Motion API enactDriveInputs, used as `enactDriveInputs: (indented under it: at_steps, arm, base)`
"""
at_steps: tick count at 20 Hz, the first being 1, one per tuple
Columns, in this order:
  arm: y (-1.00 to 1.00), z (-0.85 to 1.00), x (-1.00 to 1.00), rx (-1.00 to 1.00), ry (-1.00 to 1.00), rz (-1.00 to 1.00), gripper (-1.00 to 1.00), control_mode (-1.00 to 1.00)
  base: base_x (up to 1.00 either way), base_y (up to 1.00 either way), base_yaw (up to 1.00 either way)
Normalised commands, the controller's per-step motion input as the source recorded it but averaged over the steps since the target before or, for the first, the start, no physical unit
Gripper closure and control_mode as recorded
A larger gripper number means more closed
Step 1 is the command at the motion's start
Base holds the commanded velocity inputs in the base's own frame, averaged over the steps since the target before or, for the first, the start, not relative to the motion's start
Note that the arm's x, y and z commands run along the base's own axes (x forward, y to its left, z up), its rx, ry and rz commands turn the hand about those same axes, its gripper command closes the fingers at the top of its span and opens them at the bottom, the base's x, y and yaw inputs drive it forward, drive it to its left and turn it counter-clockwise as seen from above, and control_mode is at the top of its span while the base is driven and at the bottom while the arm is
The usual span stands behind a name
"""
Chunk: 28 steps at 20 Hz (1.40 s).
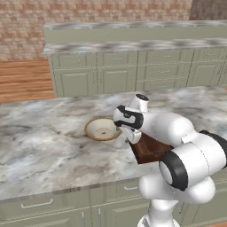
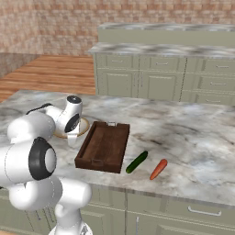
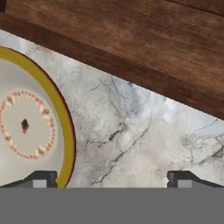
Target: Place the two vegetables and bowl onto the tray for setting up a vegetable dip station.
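**A:** Where was the gripper [image 3: 112, 177] at that point?

**B:** In the hand view its two dark fingertips [image 3: 41, 178] stood at the bottom edge, spread wide with nothing between them but bare marble. One tip sat over the rim of the bowl [image 3: 30, 127] at the lower left of the frame; the other was over the counter [image 3: 131, 131] at the lower right.

**A:** And the tray?

**B:** The tray [image 2: 104, 146] ran across the top of the hand view as a dark wooden band. In the right base view it lay left of centre on the counter, with nothing in it, and the bowl sat just beside its far left corner, partly behind the arm's wrist.

**A:** Were bowl and tray touching?

**B:** A strip of marble showed between them in the hand view, so apart, I think, though the arm hid their nearest edges in the left base view.

**A:** The vegetables?

**B:** Both lay on the counter right of the tray in the right base view. The cucumber [image 2: 137, 162] was just beside the tray's near right corner, slanting up to the right. The carrot [image 2: 158, 169] lay a little further right, slanting the same way, not touching the cucumber.

**A:** And in the left base view?

**B:** The bowl showed at centre left, cream inside and tan at the rim, with the wrist right of it and a corner of the tray below the forearm.
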Motion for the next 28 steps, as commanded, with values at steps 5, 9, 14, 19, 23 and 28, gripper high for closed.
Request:
enactDriveInputs:
  at_steps: [5, 9, 14, 19, 23, 28]
  arm:
    - [0.0, -0.04, 0.1, 0.0, 0.0, 0.0, -1.0, -1.0]
    - [0.02, -0.04, 0.06, 0.0, 0.0, 0.0, -1.0, -1.0]
    - [0.02, -0.04, 0.06, 0.0, 0.0, 0.0, -1.0, -1.0]
    - [0.0, -0.04, 0.04, 0.0, 0.0, 0.0, -1.0, -1.0]
    - [0.0, -0.05, 0.04, 0.0, 0.0, 0.0, -1.0, -1.0]
    - [0.0, -0.05, 0.03, 0.0, 0.0, 0.0, -1.0, -1.0]
  base:
    - [0.0, 0.0, 0.0]
    - [0.0, 0.0, 0.0]
    - [0.0, 0.0, 0.0]
    - [0.0, 0.0, 0.0]
    - [0.0, 0.0, 0.0]
    - [0.0, 0.0, 0.0]
